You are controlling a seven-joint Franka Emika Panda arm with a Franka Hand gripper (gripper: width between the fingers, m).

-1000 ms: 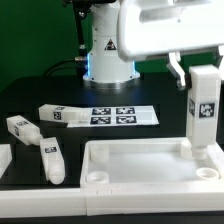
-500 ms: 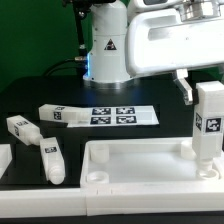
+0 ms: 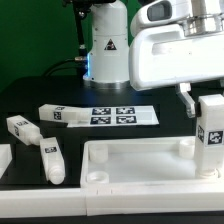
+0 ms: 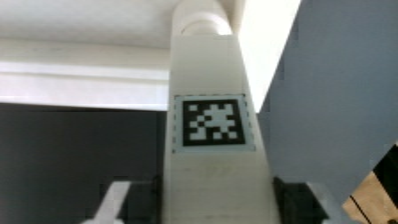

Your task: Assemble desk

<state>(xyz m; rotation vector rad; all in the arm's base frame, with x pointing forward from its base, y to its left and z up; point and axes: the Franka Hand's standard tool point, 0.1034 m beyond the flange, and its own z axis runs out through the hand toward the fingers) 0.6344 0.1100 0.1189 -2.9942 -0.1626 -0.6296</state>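
Dropped lower and rightward in the exterior view, pinching one leg (image 3: pixel 212 135) upright in the jaws over a corner of the desk panel (image 3: pixel 135 166), probably not seated yet, with three loose legs (image 3: pixel 55 113) left on the tabletop (image 3: pixel 30 98).

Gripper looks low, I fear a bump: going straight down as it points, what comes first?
Likely the desk panel, at its corner under the upright leg the gripper holds; depth unclear.

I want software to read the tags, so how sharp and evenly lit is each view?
Exterior view: the glossy white robot arm glares and looks washed out, and the marker board tags look small and soft. Wrist view: the white square plastic leg looms close, its tag soft-edged, background blurred.
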